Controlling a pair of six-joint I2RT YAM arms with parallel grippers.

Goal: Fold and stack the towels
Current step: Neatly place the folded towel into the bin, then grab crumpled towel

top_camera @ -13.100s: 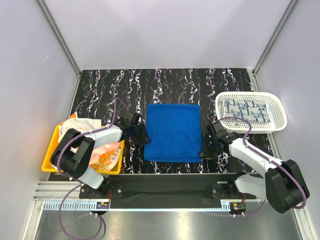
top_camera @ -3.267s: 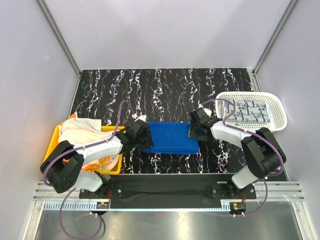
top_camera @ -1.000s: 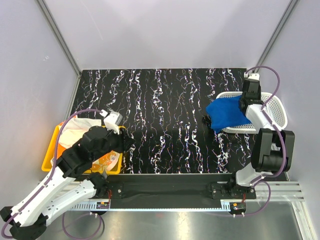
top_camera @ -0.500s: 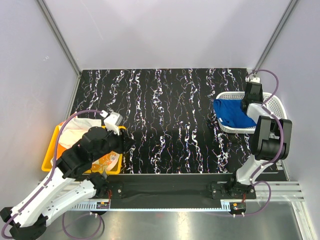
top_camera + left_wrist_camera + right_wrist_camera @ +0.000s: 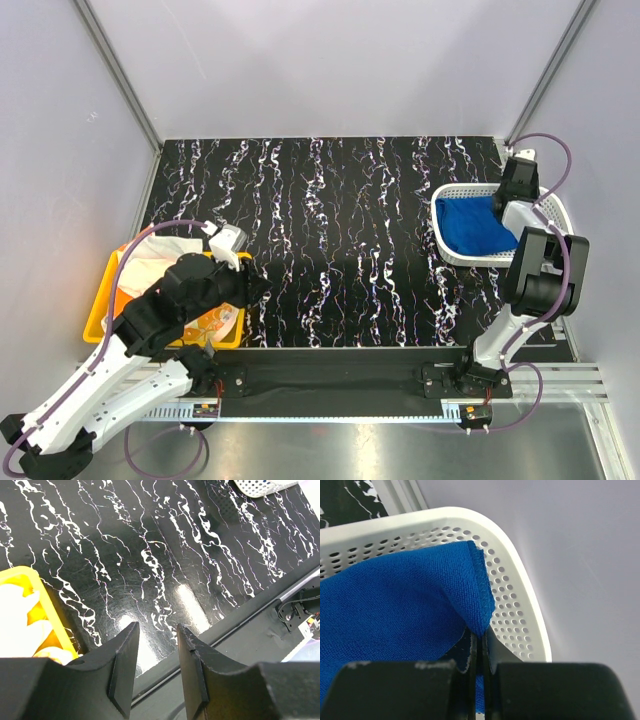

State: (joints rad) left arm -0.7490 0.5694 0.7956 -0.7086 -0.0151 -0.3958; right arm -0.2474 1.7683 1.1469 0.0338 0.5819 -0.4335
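**Top external:** A folded blue towel (image 5: 472,226) lies in the white basket (image 5: 497,261) at the right edge of the desk (image 5: 330,200). This part of the job looks nearly done. The right arm reaches out to the basket's far side, and its wrist bends back so the right gripper (image 5: 503,207) points down at the cloth. Across the desk, an off-white towel (image 5: 150,255) and an orange-patterned towel (image 5: 212,320) sit crumpled in the yellow bin (image 5: 98,318). Both appear unfolded, so most of the work seems to lie ahead. The left arm rises over the bin, and the left gripper (image 5: 256,290) hangs above the desk just beside the bin's right wall.

**Left wrist:** The left gripper (image 5: 156,665) has its jaws set apart with nothing between them, and only bare desk (image 5: 150,555) shows below. The yellow bin (image 5: 47,610) and a fold of the off-white towel (image 5: 15,625) are at lower left.

**Right wrist:** The jaws of the right gripper (image 5: 481,650) are pressed together on a hemmed corner of the blue towel (image 5: 395,610). That corner is pinched close against the perforated wall of the white basket (image 5: 512,600). The towel has not been let go.
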